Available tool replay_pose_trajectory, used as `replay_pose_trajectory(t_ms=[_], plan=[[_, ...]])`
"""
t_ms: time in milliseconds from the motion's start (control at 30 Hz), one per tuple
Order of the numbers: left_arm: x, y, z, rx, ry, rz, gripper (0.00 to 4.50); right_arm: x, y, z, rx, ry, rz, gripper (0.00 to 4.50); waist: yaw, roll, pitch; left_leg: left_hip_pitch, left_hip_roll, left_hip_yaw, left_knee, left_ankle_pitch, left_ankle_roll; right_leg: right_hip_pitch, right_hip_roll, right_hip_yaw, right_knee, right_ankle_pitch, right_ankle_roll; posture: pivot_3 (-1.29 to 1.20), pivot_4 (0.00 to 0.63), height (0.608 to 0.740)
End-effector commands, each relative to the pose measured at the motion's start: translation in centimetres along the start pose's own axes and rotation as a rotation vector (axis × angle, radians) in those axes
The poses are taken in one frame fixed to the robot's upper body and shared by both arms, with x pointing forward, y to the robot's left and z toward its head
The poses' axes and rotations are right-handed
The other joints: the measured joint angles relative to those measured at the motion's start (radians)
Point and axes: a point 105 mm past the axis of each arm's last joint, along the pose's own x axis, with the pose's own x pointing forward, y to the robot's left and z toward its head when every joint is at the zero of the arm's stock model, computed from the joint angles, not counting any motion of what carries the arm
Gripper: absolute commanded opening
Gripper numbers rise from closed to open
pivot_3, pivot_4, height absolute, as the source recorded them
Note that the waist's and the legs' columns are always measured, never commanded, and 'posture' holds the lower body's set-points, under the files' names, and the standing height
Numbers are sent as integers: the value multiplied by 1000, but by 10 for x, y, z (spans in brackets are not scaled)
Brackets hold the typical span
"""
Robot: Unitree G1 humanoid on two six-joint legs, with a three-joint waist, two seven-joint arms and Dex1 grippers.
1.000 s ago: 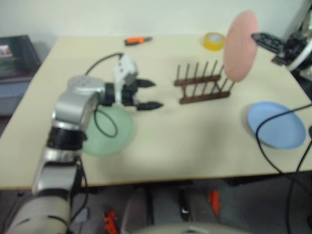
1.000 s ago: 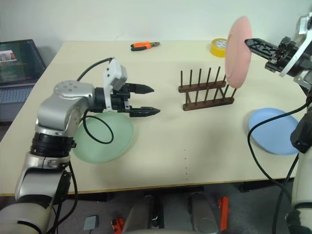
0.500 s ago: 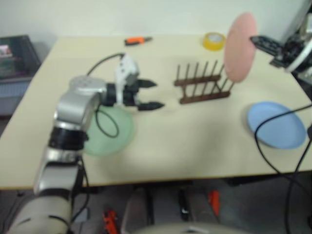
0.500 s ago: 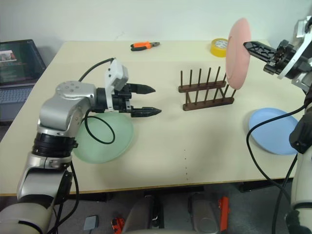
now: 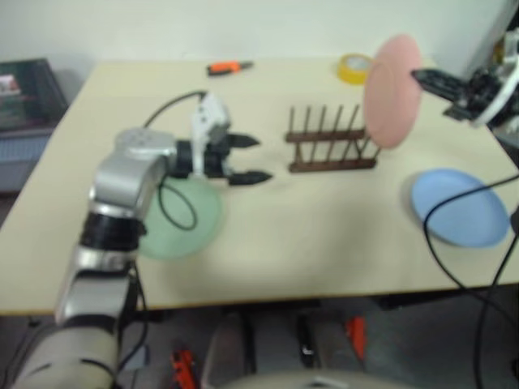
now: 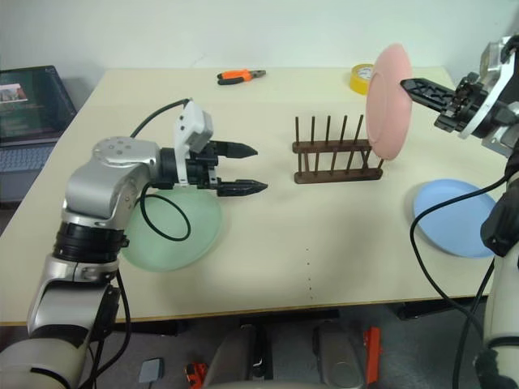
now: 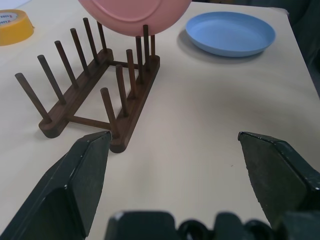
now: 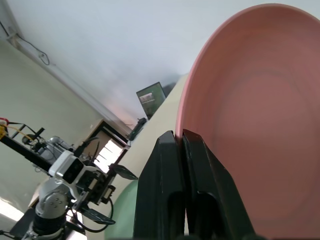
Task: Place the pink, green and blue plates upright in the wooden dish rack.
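Three smooth round plates; pink plate upright; peg-lined wooden rack.

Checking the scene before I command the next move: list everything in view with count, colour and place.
pink plate: 1, pink, upright, held above the rack's right end
wooden dish rack: 1, dark brown, table centre, no plate seated
green plate: 1, green, flat, left, under the left arm
blue plate: 1, blue, flat, right
tape roll: 1, yellow, far edge
pliers: 1, orange and black, far edge
laptop: 1, beside the table, left
left end effector: open, empty
right end effector: shut on pink plate's rim
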Motion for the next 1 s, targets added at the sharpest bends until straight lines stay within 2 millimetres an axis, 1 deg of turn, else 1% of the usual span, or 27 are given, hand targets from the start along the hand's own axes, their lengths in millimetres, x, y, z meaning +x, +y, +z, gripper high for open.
replay_pose_trajectory(t_ms=[33,500,700,867,1000], plan=[[-2,0,11,51,-21,6,4461,-1,1,10,-56,-32,-24,0,0,0,0,0,0,0,0,0,0,0,0,0,0,0,0,0,150,740],[-2,0,10,52,-16,8,4461,8,-21,11,-50,-118,-171,0,1,0,0,0,0,0,0,0,0,0,0,0,0,0,0,0,150,740],[-4,0,10,51,-13,14,4461,8,-22,20,-46,-179,-199,0,1,0,0,0,0,0,0,0,0,0,0,0,0,0,0,0,150,740],[-3,1,10,54,-12,16,4461,8,-24,19,-33,-187,-211,0,1,0,0,0,0,0,0,0,0,0,0,0,0,0,0,0,150,740],[-3,1,10,59,-7,16,4461,8,-24,19,-55,-185,-205,0,1,0,0,0,0,0,0,0,0,0,0,0,0,0,0,0,150,740]])
